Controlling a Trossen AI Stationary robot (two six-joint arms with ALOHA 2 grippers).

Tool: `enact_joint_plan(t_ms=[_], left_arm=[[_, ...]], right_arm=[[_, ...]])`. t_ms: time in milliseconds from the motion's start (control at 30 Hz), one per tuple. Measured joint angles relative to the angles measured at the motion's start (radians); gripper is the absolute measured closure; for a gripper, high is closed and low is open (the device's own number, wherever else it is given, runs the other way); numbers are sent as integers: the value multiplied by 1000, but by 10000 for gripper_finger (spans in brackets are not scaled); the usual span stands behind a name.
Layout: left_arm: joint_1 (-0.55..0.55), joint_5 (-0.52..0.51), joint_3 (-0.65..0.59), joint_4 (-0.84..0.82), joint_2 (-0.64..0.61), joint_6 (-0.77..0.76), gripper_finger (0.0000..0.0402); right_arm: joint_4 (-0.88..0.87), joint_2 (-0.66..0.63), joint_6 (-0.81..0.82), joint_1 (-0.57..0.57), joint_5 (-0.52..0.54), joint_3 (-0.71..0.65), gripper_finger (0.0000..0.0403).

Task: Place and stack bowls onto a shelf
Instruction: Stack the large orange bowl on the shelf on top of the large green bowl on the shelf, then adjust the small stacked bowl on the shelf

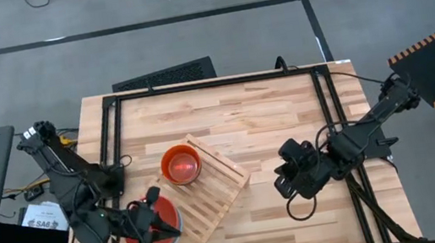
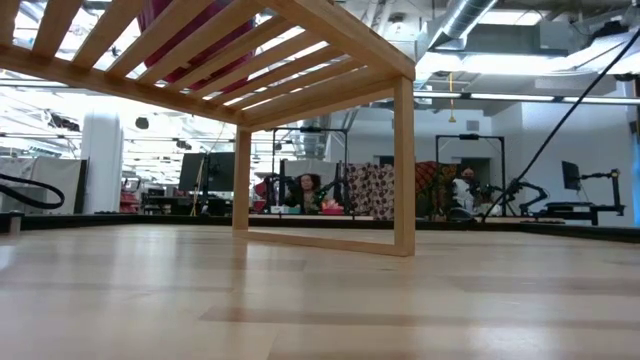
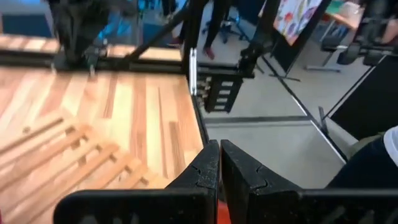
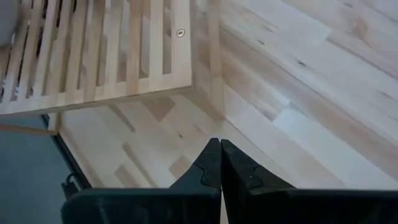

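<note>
The shelf (image 1: pixel 202 193) is a pale slatted rack lying slantwise on the table's left half; the low view shows its slats (image 2: pixel 210 50) from below. An orange bowl (image 1: pixel 179 165) sits upright on the slats near the shelf's far end. A larger red bowl (image 1: pixel 163 228) rests on the shelf's near-left end, with a grey-blue edge on its right side. My left gripper (image 1: pixel 157 225), fingers shut, is over this red bowl. A sliver of red (image 3: pixel 217 213) shows under its fingers (image 3: pixel 219 163). My right gripper (image 1: pixel 285 187) is shut and waits over the table right of the shelf. My left gripper lies over the red bowl with its shut fingers about level, pointing toward the table's right. The arm hides the place beneath it, so I cannot tell whether the fingers touch the bowl.
Black frame rails (image 1: pixel 329 114) run along the table's edges. Bare planks (image 1: pixel 259 115) stretch between the shelf and my right arm. The right wrist view shows the shelf's corner (image 4: pixel 186 74) standing on the table close ahead. A dark keyboard-like panel (image 1: pixel 164 75) lies past the far edge.
</note>
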Motion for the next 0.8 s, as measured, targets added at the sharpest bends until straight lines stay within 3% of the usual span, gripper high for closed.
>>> enact_joint_plan(t_ms=[400,667,800], left_arm=[[0,23,0,-186,0,-167,401],[-3,25,38,-172,-67,-104,402],[-35,-46,50,-225,-150,-68,402]], right_arm=[[9,7,-3,1,-2,0,382],[11,7,-4,-1,-1,0,381],[42,8,-21,-1,0,0,381]])
